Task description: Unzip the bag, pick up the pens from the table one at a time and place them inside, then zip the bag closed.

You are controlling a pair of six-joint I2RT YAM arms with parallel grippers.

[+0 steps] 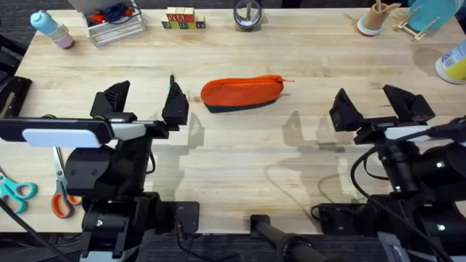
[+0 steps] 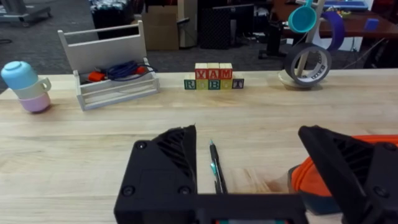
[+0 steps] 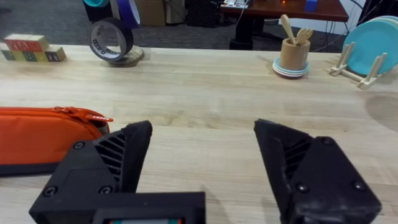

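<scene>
The orange bag [image 1: 240,93] lies on the table [image 1: 291,160] at mid-centre, its top zipper shut and the pull [image 1: 287,80] at its right end. My left gripper [image 1: 144,103] hovers open just left of the bag, with nothing held between its fingers. One thin dark pen [image 2: 216,168] lies between those fingers, close to the inner one; overhead, only the pen's tip [image 1: 172,78] shows past that finger. The bag's end [image 2: 301,177] sits by the inner finger. My right gripper [image 1: 375,107] stands open to the right of the bag [image 3: 43,134], holding nothing.
Orange-handled scissors [image 1: 62,191] and teal-handled scissors [image 1: 14,191] lie at the near left. Along the far edge stand a stacked cup [image 1: 51,29], a white tray [image 1: 113,23], letter blocks [image 1: 182,20], a tape roll [image 1: 247,14], a utensil cup [image 1: 375,18] and a plate rack [image 1: 429,18].
</scene>
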